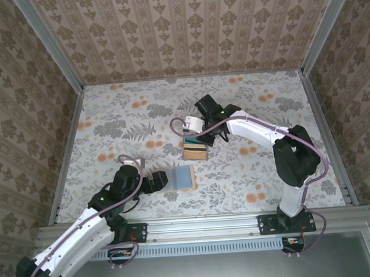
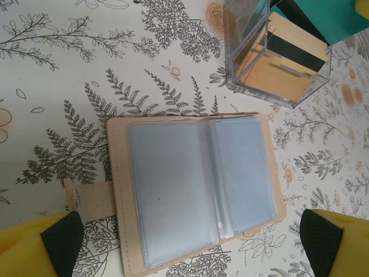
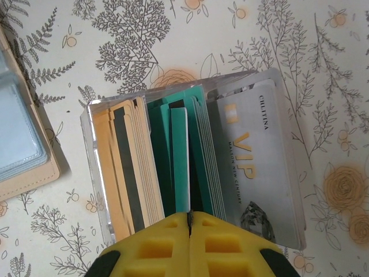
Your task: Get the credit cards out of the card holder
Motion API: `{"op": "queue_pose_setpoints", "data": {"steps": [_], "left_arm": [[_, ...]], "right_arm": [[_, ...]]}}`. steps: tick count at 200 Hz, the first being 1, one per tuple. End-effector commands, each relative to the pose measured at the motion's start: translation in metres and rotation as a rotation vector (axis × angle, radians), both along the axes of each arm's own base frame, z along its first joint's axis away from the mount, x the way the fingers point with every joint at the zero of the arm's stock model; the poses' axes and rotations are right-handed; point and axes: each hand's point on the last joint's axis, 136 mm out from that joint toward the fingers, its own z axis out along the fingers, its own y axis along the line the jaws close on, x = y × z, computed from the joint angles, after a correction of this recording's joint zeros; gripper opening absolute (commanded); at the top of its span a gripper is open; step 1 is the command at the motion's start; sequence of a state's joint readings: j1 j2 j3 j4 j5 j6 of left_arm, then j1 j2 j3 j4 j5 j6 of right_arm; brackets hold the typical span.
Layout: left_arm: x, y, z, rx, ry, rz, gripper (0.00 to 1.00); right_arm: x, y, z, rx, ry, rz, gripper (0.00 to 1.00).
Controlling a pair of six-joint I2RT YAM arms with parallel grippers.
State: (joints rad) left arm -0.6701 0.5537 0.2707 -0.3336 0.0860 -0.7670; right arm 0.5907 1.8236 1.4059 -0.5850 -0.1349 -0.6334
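Left gripper (image 2: 190,245): jaws spread wide astride the open card holder (image 2: 196,184); I see nothing held. Right gripper (image 3: 189,222): clenched on a teal credit card (image 3: 180,156) in the clear box (image 3: 92,150).

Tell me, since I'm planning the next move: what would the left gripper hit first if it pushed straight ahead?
Most likely the wallet, lying open and flat straight ahead of the open left gripper; how far off is hard to judge.
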Motion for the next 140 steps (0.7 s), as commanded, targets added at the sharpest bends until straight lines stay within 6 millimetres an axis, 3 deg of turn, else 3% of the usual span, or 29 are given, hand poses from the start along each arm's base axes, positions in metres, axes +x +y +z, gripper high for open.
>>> {"op": "queue_pose_setpoints", "data": {"steps": [1,24,31,42,47,87,109,140], "left_arm": [[-0.005,0.004,-0.008,0.005,0.031,0.005,1.0],[-0.005,0.004,-0.008,0.002,0.032,0.004,1.0],[-0.005,0.004,-0.008,0.002,0.033,0.004,1.0],[-0.005,0.004,-0.007,0.0,0.031,0.003,1.0],[-0.005,0.004,-0.008,0.0,0.033,0.003,1.0],[-0.005,0.005,-0.007,-0.003,0.03,0.007,1.0],[-0.004,0.006,-0.006,-0.002,0.025,0.012,1.0],[-0.003,0.008,-0.006,0.004,0.021,0.024,1.0]], "right_arm": [[0.0,0.003,0.001,-0.022,0.0,0.022,0.0],[0.002,0.004,0.001,-0.021,-0.008,0.017,0.02],[0.003,0.003,0.0,-0.023,-0.01,0.011,0.07],[0.008,0.003,-0.001,-0.028,-0.023,-0.013,0.25],[0.01,0.002,0.0,-0.027,-0.029,-0.027,0.28],[0.017,-0.001,0.015,-0.002,-0.079,-0.092,0.35],[0.033,-0.005,0.036,0.046,-0.168,-0.199,0.4],[0.029,-0.015,0.074,0.187,-0.208,-0.37,0.42]]}}
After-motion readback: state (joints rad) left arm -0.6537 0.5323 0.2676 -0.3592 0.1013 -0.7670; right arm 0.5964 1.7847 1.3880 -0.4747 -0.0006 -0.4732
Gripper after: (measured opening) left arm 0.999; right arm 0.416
